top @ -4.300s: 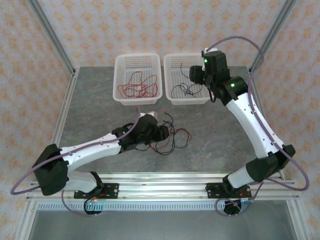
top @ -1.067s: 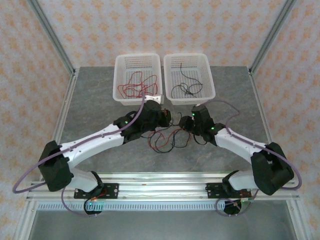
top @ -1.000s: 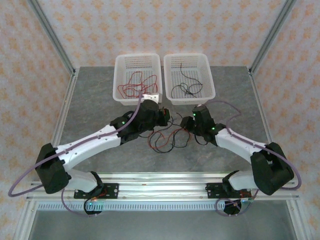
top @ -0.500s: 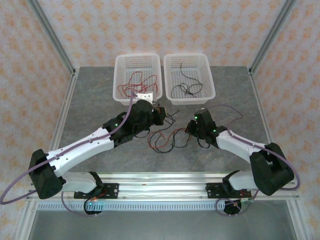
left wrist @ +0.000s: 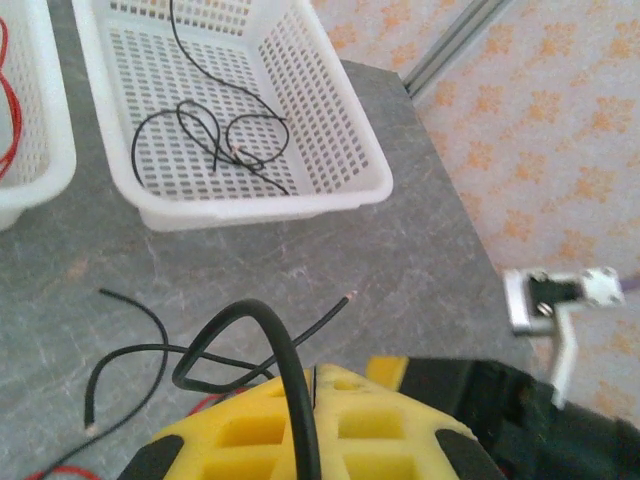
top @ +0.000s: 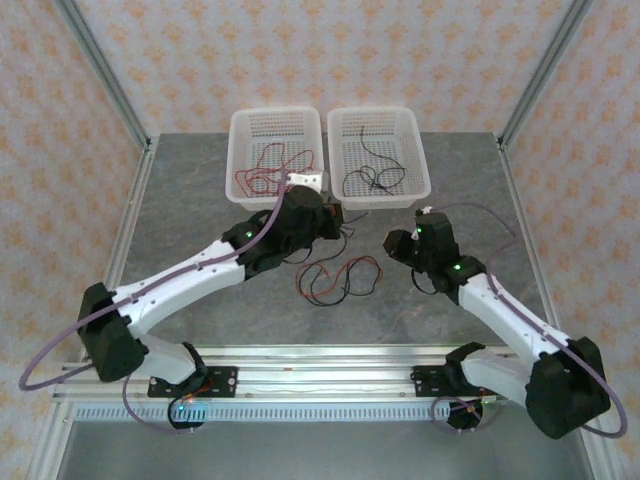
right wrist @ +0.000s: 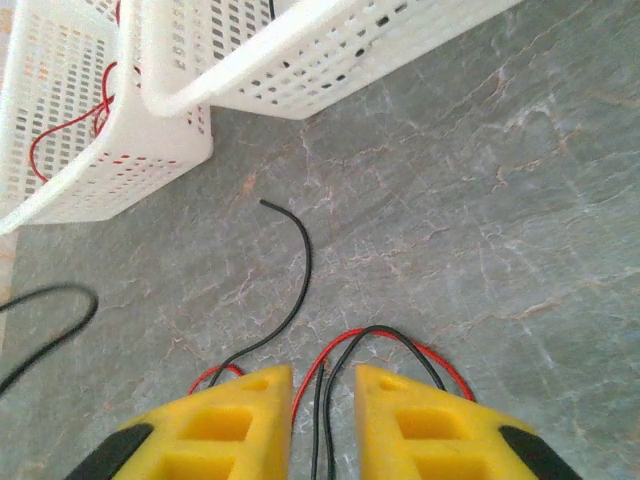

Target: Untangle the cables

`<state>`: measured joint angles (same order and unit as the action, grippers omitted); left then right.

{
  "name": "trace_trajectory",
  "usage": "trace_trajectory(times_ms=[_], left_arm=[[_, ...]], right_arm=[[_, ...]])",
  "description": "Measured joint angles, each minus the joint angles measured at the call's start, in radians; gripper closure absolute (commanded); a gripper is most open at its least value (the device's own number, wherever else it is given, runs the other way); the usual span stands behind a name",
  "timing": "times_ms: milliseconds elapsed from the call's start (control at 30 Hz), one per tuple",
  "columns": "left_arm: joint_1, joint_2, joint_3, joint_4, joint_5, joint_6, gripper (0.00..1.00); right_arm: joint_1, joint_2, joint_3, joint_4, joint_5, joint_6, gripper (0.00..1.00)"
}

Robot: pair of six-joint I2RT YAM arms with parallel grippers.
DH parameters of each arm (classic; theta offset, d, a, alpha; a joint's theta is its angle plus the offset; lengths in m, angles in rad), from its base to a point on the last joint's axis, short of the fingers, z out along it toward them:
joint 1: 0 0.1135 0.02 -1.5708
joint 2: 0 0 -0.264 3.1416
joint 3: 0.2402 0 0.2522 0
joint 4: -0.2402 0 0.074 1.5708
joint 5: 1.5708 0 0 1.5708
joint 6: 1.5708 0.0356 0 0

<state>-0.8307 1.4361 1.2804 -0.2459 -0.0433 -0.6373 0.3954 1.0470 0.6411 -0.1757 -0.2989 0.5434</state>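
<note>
On the grey table [top: 200, 200], the left gripper [left wrist: 312, 385] is pinching a black cable [left wrist: 250, 305]; the right gripper [right wrist: 323, 385] is gaping slightly, empty, above and to the right of the loose cables [right wrist: 378, 329].

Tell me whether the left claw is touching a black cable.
Touching. The left wrist view shows the black cable looping down into the seam of the shut left claw, pinched between its yellow fingers.

Orange-patterned wallpaper [top: 350, 50], grey marbled tabletop [top: 180, 215]
</note>
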Motion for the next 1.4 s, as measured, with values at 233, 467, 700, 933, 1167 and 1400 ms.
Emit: trace_trajectory(times_ms=[233, 467, 700, 933, 1167, 1400], left_arm=[[0.062, 0.202, 0.256, -0.018, -0.018, 0.068, 1.00], [0.149, 0.426, 0.492, 0.011, 0.005, 0.148, 1.00], [0.206, 0.712, 0.736, 0.048, 0.066, 0.198, 1.00], [0.238, 1.012, 1.035, -0.040, 0.105, 0.220, 0.91], [0.256, 1.082, 1.088, -0.161, 0.122, 0.238, 0.63], [0.257, 1.082, 1.124, -0.216, 0.140, 0.267, 0.50]], right_arm=[[0.000, -0.067, -0.004, -0.060, 0.011, -0.005, 0.74], [0.000, -0.110, -0.048, -0.098, 0.014, 0.005, 0.73], [0.000, -0.144, -0.053, -0.126, 0.022, 0.006, 0.73], [0.000, -0.185, -0.056, -0.171, 0.045, 0.006, 0.72], [0.000, -0.201, -0.056, -0.192, 0.056, 0.006, 0.71], [0.000, -0.199, -0.056, -0.193, 0.056, 0.006, 0.70]])
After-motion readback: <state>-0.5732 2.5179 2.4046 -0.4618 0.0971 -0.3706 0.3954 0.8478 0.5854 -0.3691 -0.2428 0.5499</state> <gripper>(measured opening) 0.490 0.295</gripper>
